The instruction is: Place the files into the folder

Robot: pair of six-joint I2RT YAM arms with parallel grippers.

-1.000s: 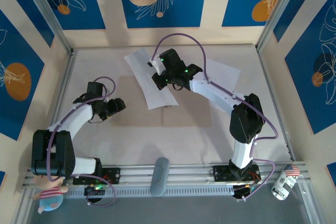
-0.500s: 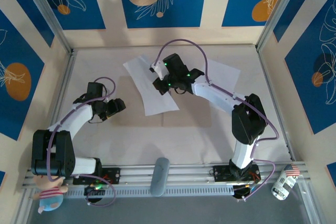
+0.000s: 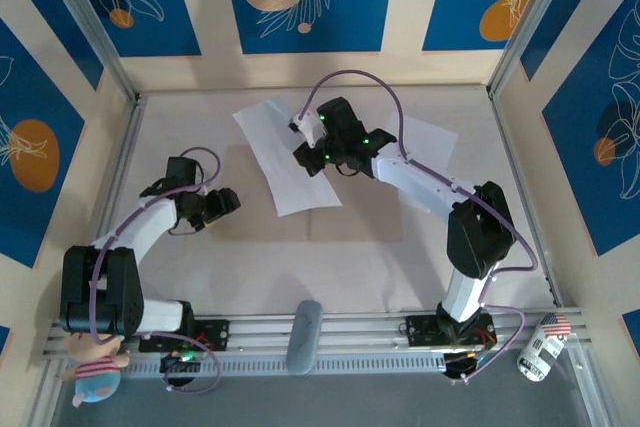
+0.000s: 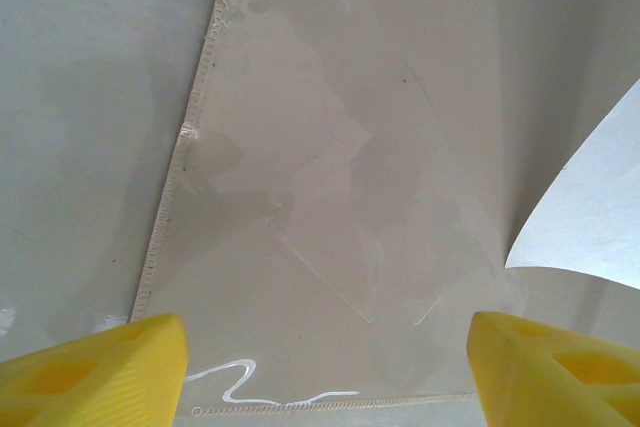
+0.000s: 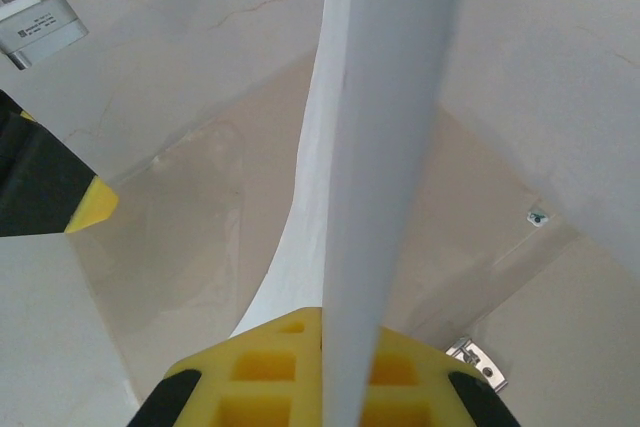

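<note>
My right gripper (image 3: 306, 147) is shut on one white file (image 3: 285, 175), holding it lifted and curved over the far left part of the tan folder (image 3: 360, 217). In the right wrist view that file (image 5: 385, 97) runs edge-on up from between the yellow fingers (image 5: 270, 367), with the folder (image 5: 200, 217) below. The second file (image 3: 430, 142) lies flat at the far right, partly under the right arm. Above the folder's left panel hangs my left gripper (image 3: 228, 201), open and holding nothing. Its wrist view shows the gripper (image 4: 325, 357) over the folder panel (image 4: 330, 147) and a corner of the file (image 4: 590, 217).
Aluminium frame posts and patterned walls enclose the table on three sides. A grey object (image 3: 303, 335) lies on the front rail, a doll (image 3: 95, 377) sits at the near left, and a can (image 3: 540, 347) at the near right. A small metal clip (image 5: 480, 362) sits by the folder.
My right gripper still holds the white file in nearly the same place, and the right arm has hardly moved. The left arm has not moved.
</note>
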